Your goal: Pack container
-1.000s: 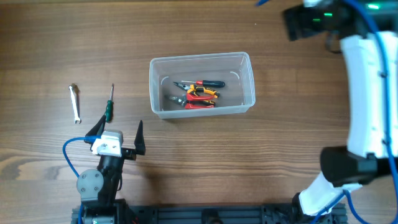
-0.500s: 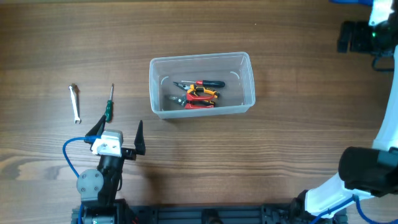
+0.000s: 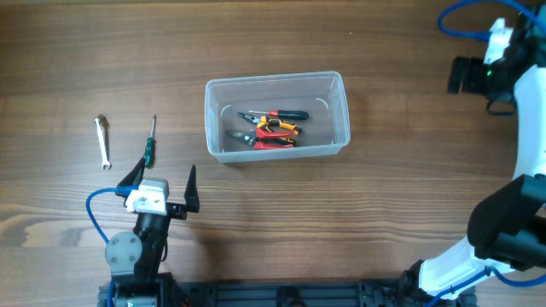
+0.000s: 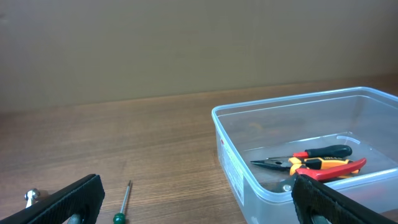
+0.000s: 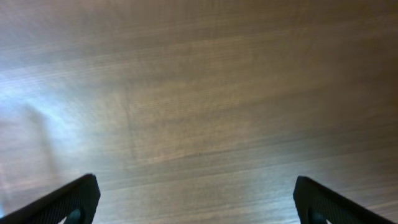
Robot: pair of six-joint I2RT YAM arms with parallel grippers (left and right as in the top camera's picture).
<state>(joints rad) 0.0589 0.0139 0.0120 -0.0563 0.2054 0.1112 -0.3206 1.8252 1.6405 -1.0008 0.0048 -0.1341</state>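
The clear plastic container [image 3: 274, 79] stands mid-table and holds two pliers [image 3: 271, 128] and a screwdriver with red, orange and black handles. It also shows in the left wrist view [image 4: 273, 106], with the pliers [image 4: 314, 160] inside. A green-handled screwdriver [image 3: 149, 143] and a small silver wrench [image 3: 102, 141] lie left of it. My left gripper [image 3: 162, 182] is open and empty, just in front of the screwdriver [image 4: 123, 202]. My right gripper [image 3: 463, 75] is open and empty over bare wood at the far right [image 5: 196, 199].
The table top is brown wood [image 3: 384, 213]. The right arm's white links [image 3: 512, 213] reach along the right edge. The left arm's base [image 3: 128, 251] sits at the front left. The wrench's end [image 4: 31, 196] shows at the left wrist view's lower left.
My right gripper has swung from the back centre-right out to the right and a little toward the front. The left arm, the container and the tools have not moved.
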